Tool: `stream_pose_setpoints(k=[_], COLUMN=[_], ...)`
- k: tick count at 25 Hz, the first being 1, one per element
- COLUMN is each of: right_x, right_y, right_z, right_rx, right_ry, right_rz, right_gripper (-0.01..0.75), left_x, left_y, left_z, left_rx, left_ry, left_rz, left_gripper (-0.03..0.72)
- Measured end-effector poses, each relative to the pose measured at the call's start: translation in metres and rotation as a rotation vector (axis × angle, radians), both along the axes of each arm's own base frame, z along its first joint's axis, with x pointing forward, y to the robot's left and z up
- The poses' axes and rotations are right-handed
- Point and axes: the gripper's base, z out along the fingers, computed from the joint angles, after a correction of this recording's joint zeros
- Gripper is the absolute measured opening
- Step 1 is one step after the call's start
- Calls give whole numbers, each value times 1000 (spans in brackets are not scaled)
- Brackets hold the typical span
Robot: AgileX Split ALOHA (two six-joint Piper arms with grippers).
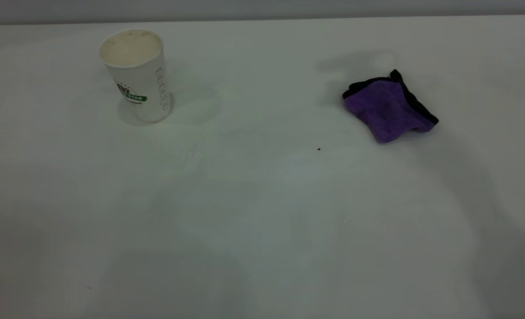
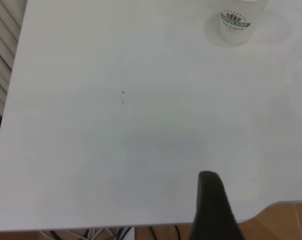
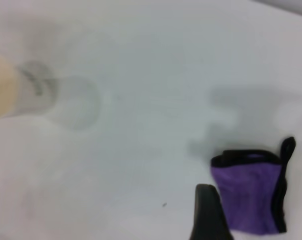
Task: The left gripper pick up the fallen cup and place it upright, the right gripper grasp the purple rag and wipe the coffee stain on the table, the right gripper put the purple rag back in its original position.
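Observation:
The cup (image 1: 136, 75) stands upright on the table (image 1: 253, 230) at the back left, mouth up. It also shows in the left wrist view (image 2: 236, 22) and, blurred, in the right wrist view (image 3: 13, 90). The purple rag (image 1: 388, 108) lies crumpled at the back right, with nothing touching it. No coin-sized coffee stain shows anywhere. Neither gripper is in the exterior view. My left gripper (image 2: 213, 202) is a black shape over the table's edge, far from the cup. My right gripper (image 3: 207, 215) hangs above the table beside the rag (image 3: 251, 195), apart from it.
A tiny dark speck (image 1: 318, 149) lies on the table between cup and rag, also in the right wrist view (image 3: 164, 204). The left wrist view shows the table's rounded corner (image 2: 256, 215), with wooden floor and cables below it.

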Motion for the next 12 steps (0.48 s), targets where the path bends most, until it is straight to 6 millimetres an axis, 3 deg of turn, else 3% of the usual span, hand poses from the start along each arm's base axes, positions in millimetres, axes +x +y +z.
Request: stream_pose_setpoints(k=[4,7,12], right_x=[-55,-93,-152], right_y=[5,2,-17], right_z=[26,25,-1], right_rx=[-8,-25,-60], right_ry=[24,75,213], right_rz=[50,70,47], right_gripper=[541,541,541], left_x=[0,0,0], left_y=[0,0,0], left_z=[0,0,0], left_rx=[0,0,0], left_ry=[0,0,0], left_rz=[0,0,0], left_gripper=[526,526,526])
